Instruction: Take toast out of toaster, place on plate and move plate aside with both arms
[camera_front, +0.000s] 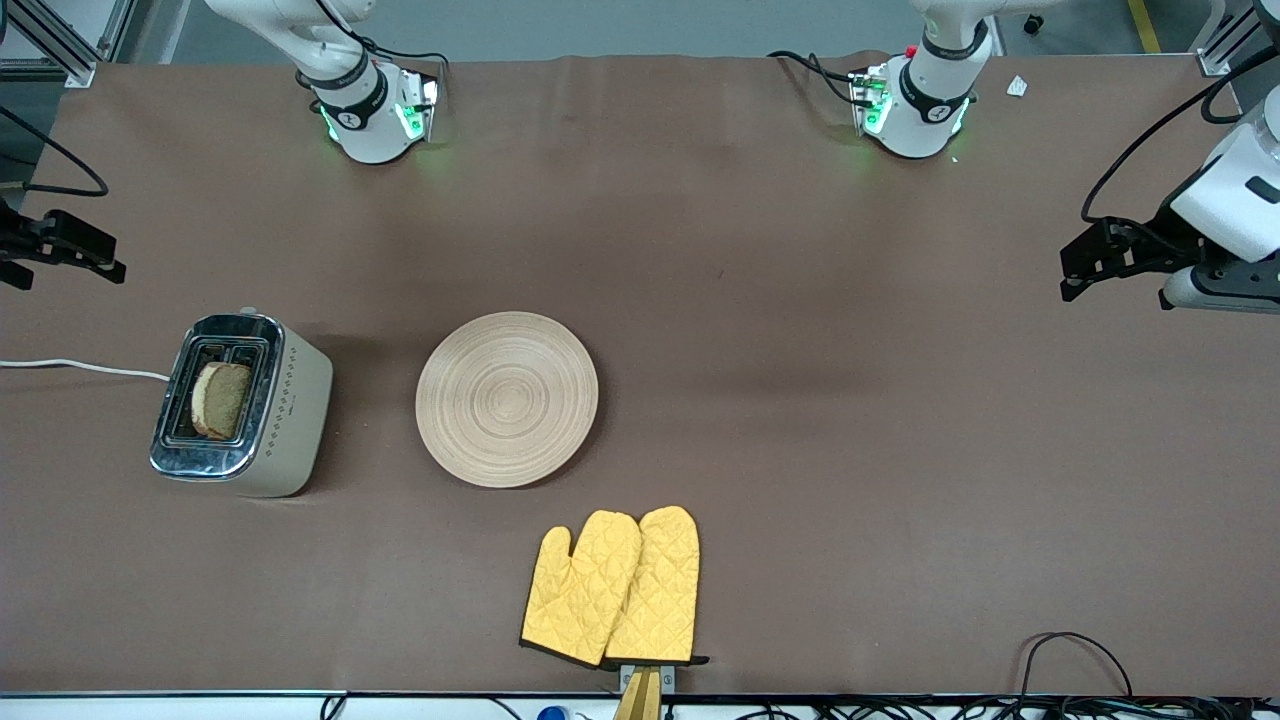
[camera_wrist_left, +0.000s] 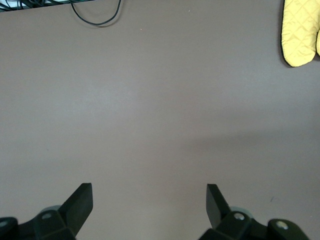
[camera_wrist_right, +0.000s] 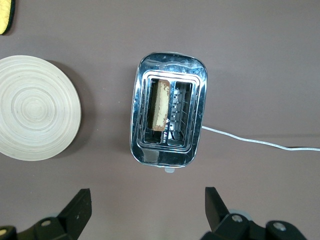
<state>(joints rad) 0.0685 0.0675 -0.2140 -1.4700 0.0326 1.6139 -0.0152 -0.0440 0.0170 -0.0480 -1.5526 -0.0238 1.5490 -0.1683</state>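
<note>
One toast (camera_wrist_right: 159, 105) in toaster (camera_wrist_right: 169, 117), under open right gripper (camera_wrist_right: 145, 212).

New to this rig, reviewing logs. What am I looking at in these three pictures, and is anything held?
Two white robot arms are bolted along one edge of a brown table. The large picture is shot from a high camera facing them. The other two come from cameras on each arm's wrist, looking down past its own black jaws.

On the table: a toaster with the toast standing in one slot, a bare wooden plate beside it, and yellow oven mitts nearer the camera.

The right gripper hangs over the toaster, jaws open. The left gripper waits over bare table at its own end, jaws open too. Nothing is held.
</note>
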